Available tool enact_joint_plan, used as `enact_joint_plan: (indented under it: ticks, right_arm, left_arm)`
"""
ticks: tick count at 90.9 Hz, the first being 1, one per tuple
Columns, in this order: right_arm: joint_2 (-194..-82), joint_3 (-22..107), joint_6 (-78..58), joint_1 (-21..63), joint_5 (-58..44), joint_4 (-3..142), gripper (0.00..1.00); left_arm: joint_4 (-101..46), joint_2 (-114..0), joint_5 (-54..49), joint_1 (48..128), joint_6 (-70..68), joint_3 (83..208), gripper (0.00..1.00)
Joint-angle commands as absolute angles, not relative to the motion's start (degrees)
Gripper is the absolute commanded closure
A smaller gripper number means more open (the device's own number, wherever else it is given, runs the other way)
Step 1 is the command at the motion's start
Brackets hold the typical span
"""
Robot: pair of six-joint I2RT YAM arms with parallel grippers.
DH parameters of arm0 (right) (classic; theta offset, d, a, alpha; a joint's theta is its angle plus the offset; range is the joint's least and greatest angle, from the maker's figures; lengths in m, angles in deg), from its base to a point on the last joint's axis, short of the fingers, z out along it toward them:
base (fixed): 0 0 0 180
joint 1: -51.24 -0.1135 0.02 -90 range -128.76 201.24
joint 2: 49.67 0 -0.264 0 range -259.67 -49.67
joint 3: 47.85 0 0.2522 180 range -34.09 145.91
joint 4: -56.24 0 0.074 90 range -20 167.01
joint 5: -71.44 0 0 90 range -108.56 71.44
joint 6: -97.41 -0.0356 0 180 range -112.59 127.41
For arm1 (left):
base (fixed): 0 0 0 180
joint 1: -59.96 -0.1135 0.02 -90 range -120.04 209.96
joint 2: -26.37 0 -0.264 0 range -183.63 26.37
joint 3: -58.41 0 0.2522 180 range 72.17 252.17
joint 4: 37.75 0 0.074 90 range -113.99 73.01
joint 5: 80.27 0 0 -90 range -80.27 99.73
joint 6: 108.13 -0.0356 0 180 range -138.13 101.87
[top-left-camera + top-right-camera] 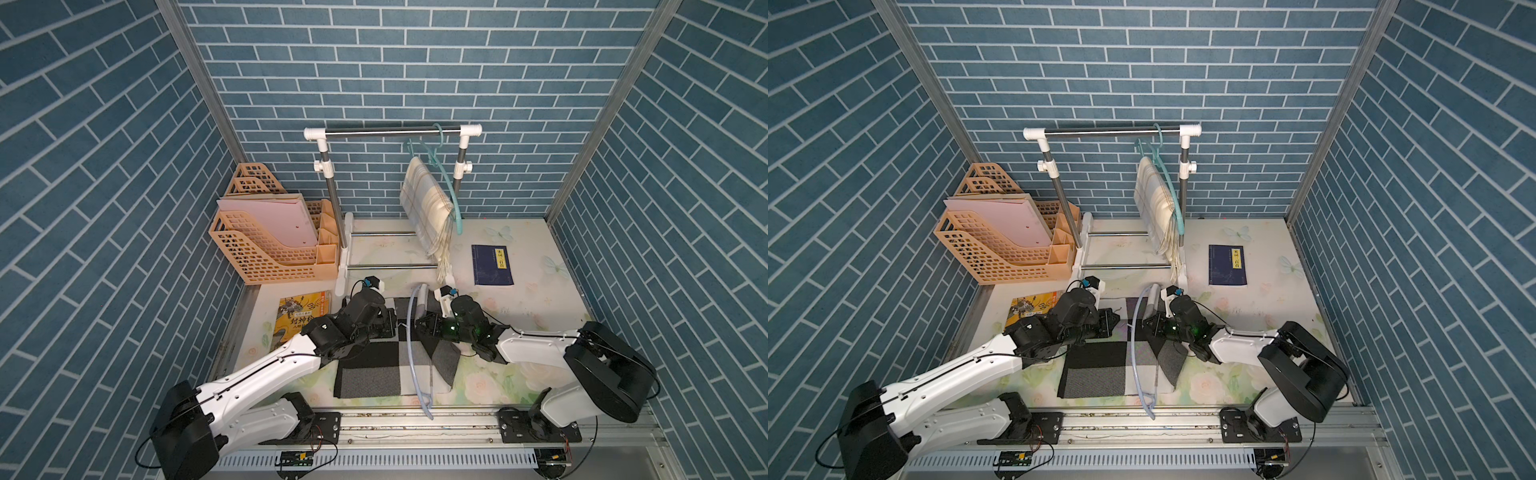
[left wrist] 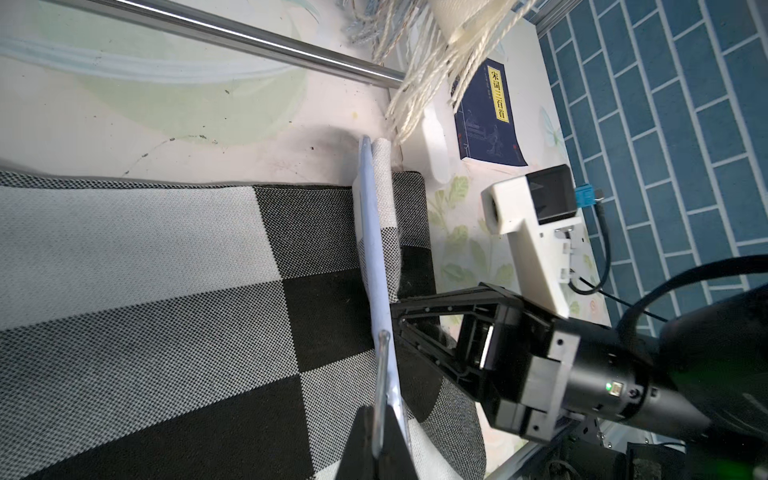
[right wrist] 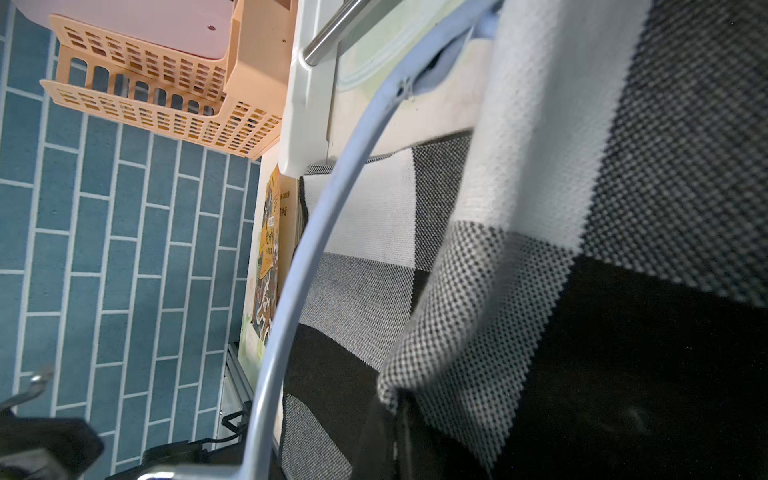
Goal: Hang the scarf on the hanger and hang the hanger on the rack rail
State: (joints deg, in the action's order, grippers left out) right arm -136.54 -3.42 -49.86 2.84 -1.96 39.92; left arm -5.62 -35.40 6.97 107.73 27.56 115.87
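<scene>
My left arm (image 1: 266, 370) and my right arm (image 1: 536, 345) both reach in low from the front, bent so my two wrists point at each other and nearly meet in the middle. My left fingers (image 2: 357, 453) are pinched tight on the thin hook of the hanger (image 2: 376, 249). My right fingers (image 2: 436, 301) are pinched tight on a fold of the scarf (image 2: 166, 311).

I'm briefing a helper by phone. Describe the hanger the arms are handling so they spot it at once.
From the clothes rack at the back, come forward to the black-and-white checked scarf. The pale blue hanger crosses it; the teal hanger hangs from the rack.
</scene>
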Motion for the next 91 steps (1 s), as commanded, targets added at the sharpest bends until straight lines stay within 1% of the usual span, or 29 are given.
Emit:
enact_joint_plan:
  ticks: [1,17,27,40,53,63,82,91]
  right_arm:
    - [-138.9,-2.3,-52.5,1.5,-0.3,32.9,1.0]
    - [-140.1,-1.0,-52.2,-1.8,1.9,33.9,1.0]
    - [-138.2,-2.2,-50.7,-2.7,3.9,35.8,1.0]
    - [-134.9,-2.8,-47.1,-2.8,3.1,40.6,1.0]
    - [-138.0,-0.5,-47.6,-2.9,4.5,38.9,1.0]
    - [-139.6,-0.3,-49.7,-2.8,2.1,33.6,1.0]
    - [-142.0,-1.2,-58.2,-3.8,-1.9,14.9,1.0]
    - [-141.1,-1.6,-59.8,-4.7,-5.0,10.6,1.0]
  left_arm:
    - [-6.0,-34.6,5.9,108.0,27.3,114.9,1.0]
    - [-6.9,-34.5,6.1,108.0,27.9,114.6,1.0]
    - [-7.0,-34.5,6.1,108.0,28.0,115.0,1.0]
    - [-7.2,-34.2,5.8,108.0,27.9,115.3,1.0]
    - [-7.6,-33.1,5.3,108.0,28.3,114.8,1.0]
    - [-8.4,-32.1,4.2,108.0,28.9,113.9,1.0]
    - [-10.4,-30.9,-0.4,108.0,29.6,112.5,1.0]
    - [-10.8,-30.3,-1.4,108.0,29.7,111.7,1.0]
